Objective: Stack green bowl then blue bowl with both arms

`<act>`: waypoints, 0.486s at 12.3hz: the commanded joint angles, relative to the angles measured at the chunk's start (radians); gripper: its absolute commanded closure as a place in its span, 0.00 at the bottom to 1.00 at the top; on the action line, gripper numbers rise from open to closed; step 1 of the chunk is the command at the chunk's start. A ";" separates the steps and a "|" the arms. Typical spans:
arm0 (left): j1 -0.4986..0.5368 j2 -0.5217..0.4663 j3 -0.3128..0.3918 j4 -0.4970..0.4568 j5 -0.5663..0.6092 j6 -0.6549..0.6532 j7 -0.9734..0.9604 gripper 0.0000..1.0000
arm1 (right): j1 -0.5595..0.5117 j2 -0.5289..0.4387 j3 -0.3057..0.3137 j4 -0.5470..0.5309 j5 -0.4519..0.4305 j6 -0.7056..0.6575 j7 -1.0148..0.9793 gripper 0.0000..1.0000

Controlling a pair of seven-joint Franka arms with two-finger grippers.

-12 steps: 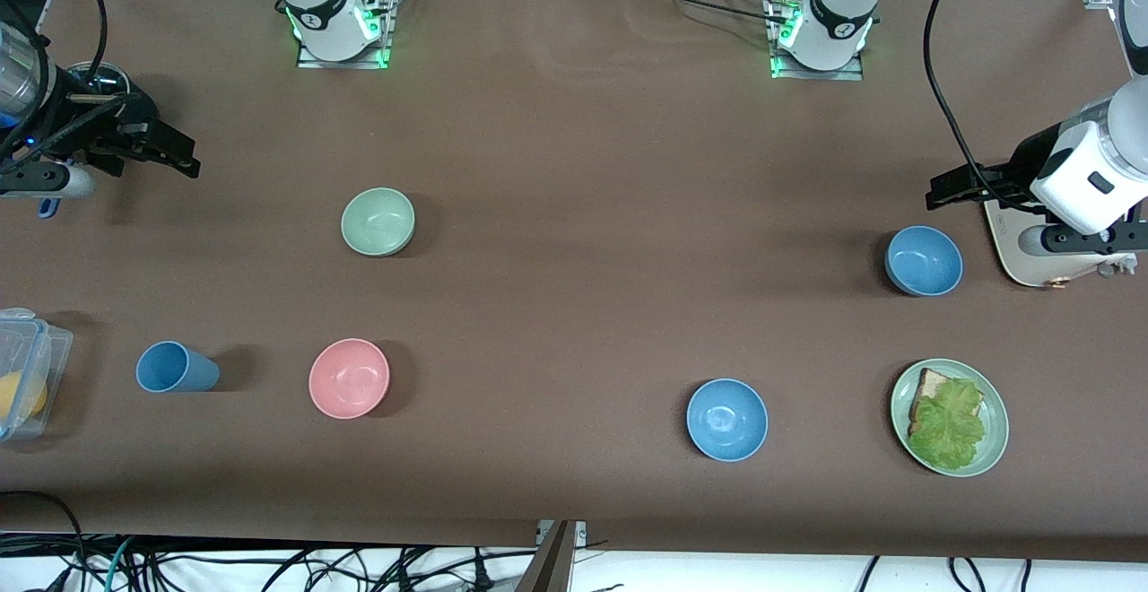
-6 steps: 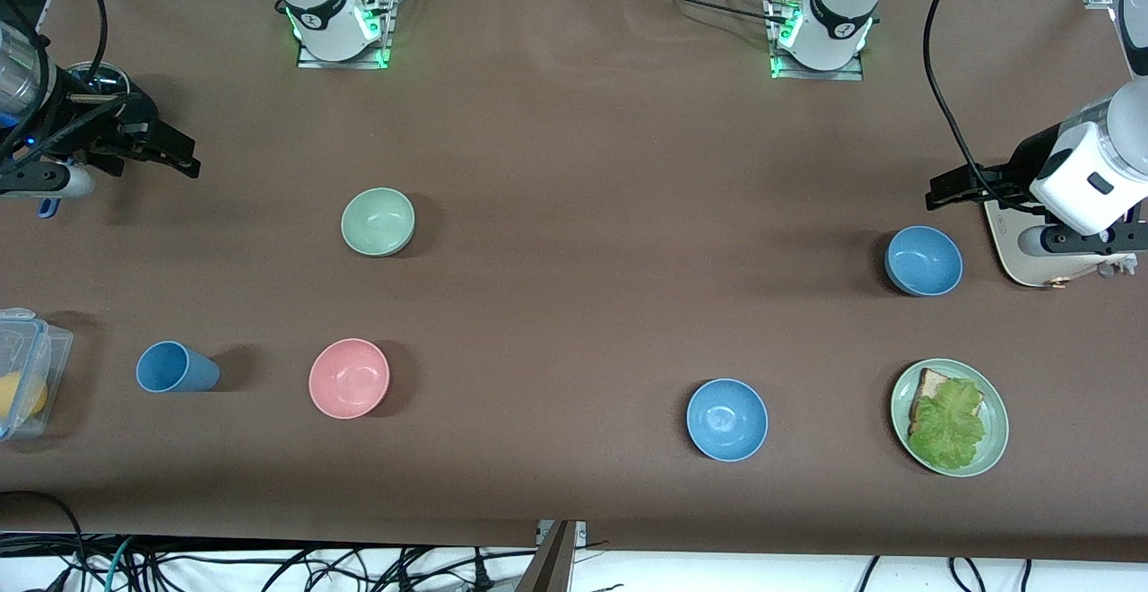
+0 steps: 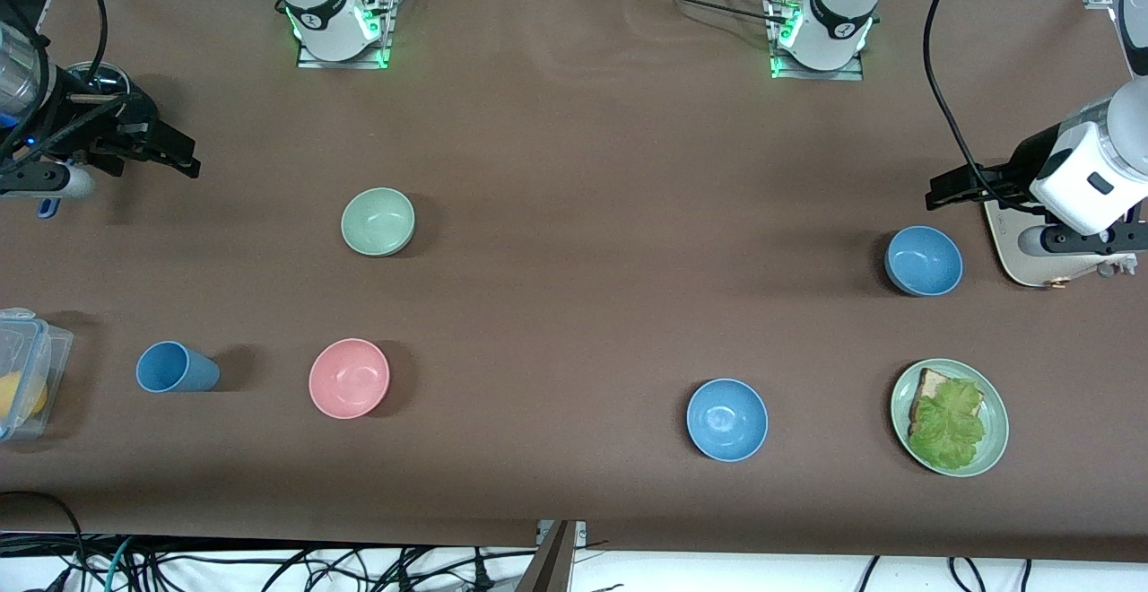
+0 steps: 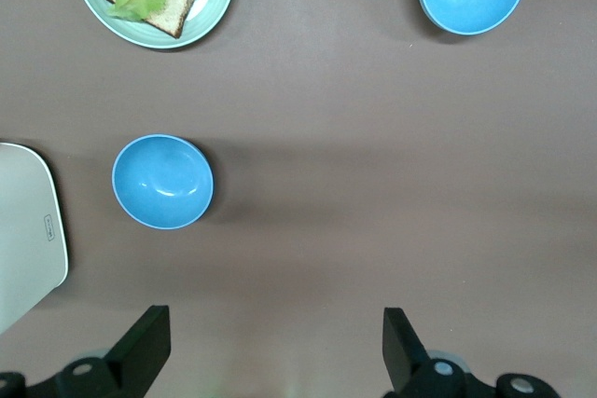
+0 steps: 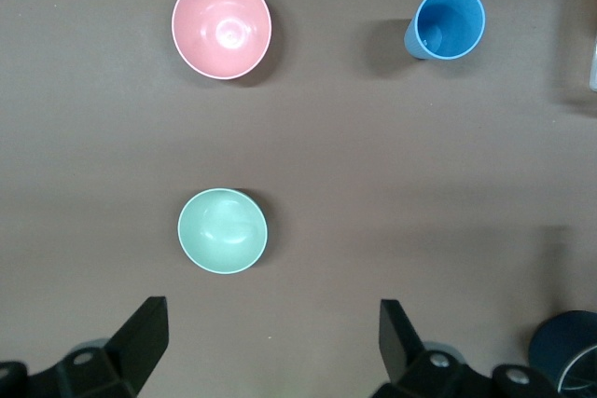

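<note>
The right hand (image 3: 166, 154), fingers spread wide and holding nothing, hangs in the air over the right arm's end of the brown surface (image 3: 574, 170); its two black fingertips (image 5: 140, 333) frame bare surface in the right wrist view. The green bowl (image 3: 378, 221) sits upright on the surface, well apart from that hand, toward the middle of the surface. A pink bowl (image 3: 349, 378) lies nearer the front camera than the green bowl, with a blue cup (image 3: 175, 368) standing upright beside it, toward the right arm's end. The left hand (image 3: 952, 188), likewise spread and holding nothing, hangs over the left arm's end of the surface, just above a white scale (image 3: 1013, 256). The blue bowl (image 3: 923, 260) stands near this hand, untouched, just beside the scale. A second blue bowl (image 3: 726, 419) lies nearer the front camera and toward the middle. A pale-green plate (image 3: 994, 413) carrying bread and lettuce rests beside it, toward the left arm's end. No bowl is stacked on another.
</note>
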 commanded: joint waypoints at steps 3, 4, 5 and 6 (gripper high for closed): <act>0.003 0.011 0.000 0.030 -0.003 -0.021 0.020 0.00 | -0.001 0.013 0.006 0.030 -0.009 0.000 0.016 0.00; 0.004 0.011 0.000 0.030 -0.003 -0.021 0.020 0.00 | -0.003 0.013 0.006 0.030 -0.004 0.000 0.016 0.00; 0.003 0.011 0.000 0.030 -0.003 -0.021 0.020 0.00 | -0.003 0.014 0.006 0.030 -0.004 0.003 0.016 0.00; 0.003 0.011 0.000 0.030 -0.003 -0.021 0.020 0.00 | -0.004 0.016 0.005 0.032 0.002 0.005 0.019 0.00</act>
